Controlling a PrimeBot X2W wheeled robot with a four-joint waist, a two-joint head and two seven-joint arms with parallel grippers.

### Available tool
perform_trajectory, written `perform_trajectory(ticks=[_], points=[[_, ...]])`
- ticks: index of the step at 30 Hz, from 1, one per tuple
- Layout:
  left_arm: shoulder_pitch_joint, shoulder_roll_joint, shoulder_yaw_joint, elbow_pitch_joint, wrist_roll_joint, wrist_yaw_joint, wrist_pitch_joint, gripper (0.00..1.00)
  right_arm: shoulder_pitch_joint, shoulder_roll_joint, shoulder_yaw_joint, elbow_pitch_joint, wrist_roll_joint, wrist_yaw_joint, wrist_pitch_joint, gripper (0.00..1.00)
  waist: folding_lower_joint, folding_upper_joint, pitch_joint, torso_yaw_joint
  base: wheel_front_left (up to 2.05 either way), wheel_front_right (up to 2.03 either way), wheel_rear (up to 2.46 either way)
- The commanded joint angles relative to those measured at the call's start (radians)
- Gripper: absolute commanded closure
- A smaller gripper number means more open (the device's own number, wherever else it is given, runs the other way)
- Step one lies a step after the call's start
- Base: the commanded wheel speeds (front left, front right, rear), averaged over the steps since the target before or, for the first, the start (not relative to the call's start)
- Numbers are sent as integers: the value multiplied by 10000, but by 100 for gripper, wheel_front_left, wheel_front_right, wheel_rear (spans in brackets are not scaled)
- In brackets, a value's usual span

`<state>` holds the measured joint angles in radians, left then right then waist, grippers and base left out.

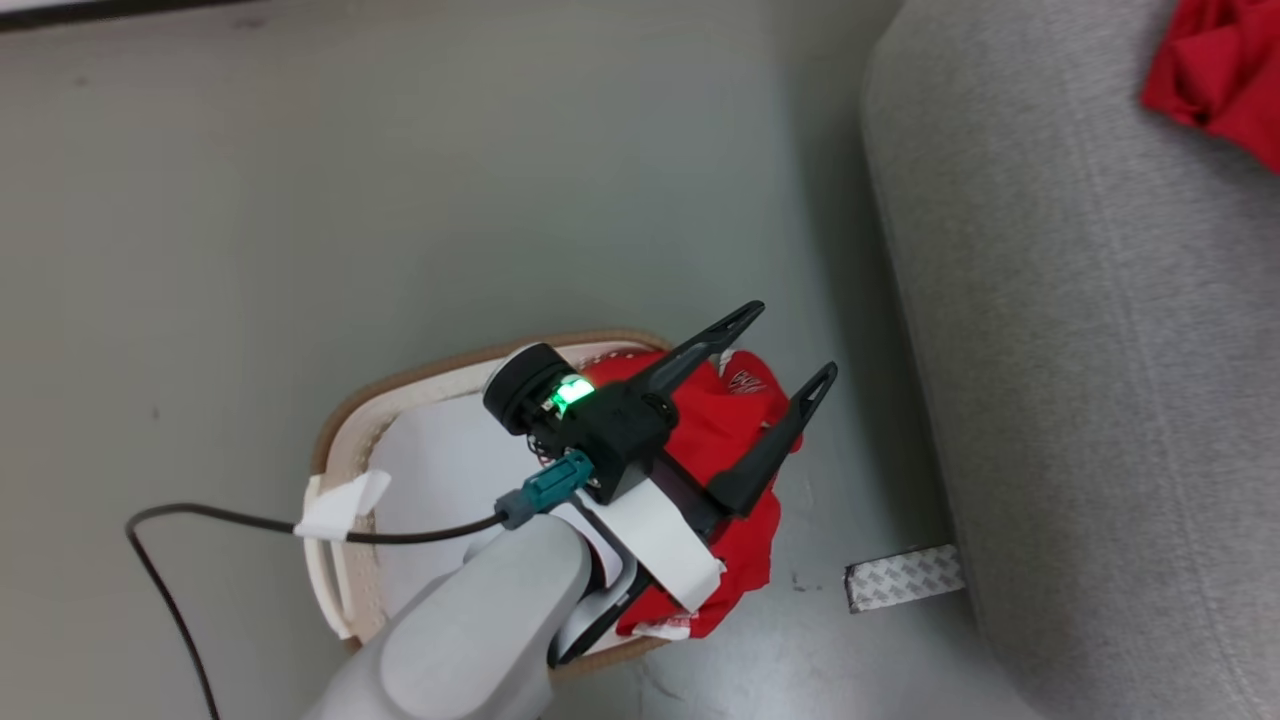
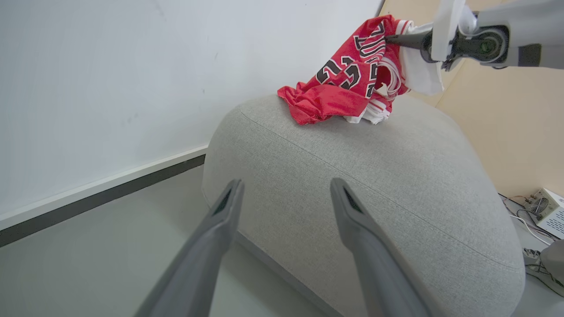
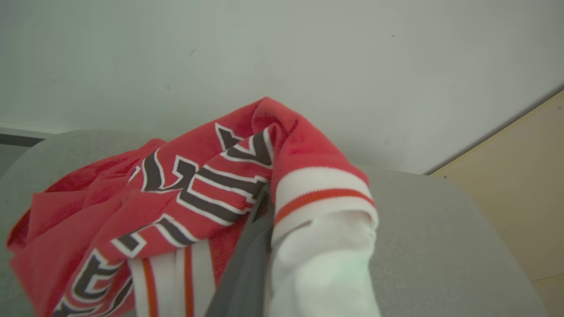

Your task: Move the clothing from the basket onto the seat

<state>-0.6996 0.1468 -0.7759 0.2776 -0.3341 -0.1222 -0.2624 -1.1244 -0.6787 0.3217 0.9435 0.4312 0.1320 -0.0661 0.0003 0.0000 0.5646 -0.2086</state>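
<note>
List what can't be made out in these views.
- Head view: the left arm hides much of the basket and part of the garment in it.
- Head view: the jersey is cut off by the top-right corner.
- Right wrist view: jersey folds cover the right fingers, so their grip is hidden.
- Head view: the garment's print is too small to read.

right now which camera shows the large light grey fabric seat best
left wrist view: the large light grey fabric seat shows nearly whole, rounded top and front. head view gives one side from above; right wrist view gives patches of its top around the red lettered jersey.
</note>
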Motion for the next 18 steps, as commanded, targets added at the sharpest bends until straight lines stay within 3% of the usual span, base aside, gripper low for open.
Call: perform_trajectory(ticks=[1, 7, 9, 10, 11, 12, 18], points=[[-114, 110, 38, -19, 46, 42, 8, 0, 4, 172, 136, 300, 121, -24, 262, 100, -3, 0, 268, 226, 0, 0, 0], [-10, 78, -39, 84, 15, 43, -5, 0, 352, 520, 1170, 1118, 1100, -25, 2295, 98, -3, 0, 300, 400, 0, 0, 0], [78, 122, 1, 131, -52, 61, -9, 0, 412, 487, 1446, 1023, 1403, -25, 2556, 69, -3, 0, 176, 361, 0, 0, 0], [126, 138, 24, 154, -83, 72, -11, 0, 416, 452, 1578, 975, 1550, -25, 2616, 50, -3, 0, 101, 332, 0, 0, 0], [166, 149, 37, 175, -105, 78, -13, 0, 434, 435, 1724, 931, 1668, -25, 2714, 14, -3, 0, -4, 289, 0, 0, 0], [208, 156, 52, 195, -126, 84, -14, 0, 450, 430, 1863, 885, 1768, -25, 2781, 0, -3, 0, -132, 239, 0, 0, 0], [655, 9, 39, 345, -332, 49, -25, 0, 734, 290, 2759, 849, 2422, -25, 3505, 0, -3, 0, -1466, -77, 0, 0, 0]])
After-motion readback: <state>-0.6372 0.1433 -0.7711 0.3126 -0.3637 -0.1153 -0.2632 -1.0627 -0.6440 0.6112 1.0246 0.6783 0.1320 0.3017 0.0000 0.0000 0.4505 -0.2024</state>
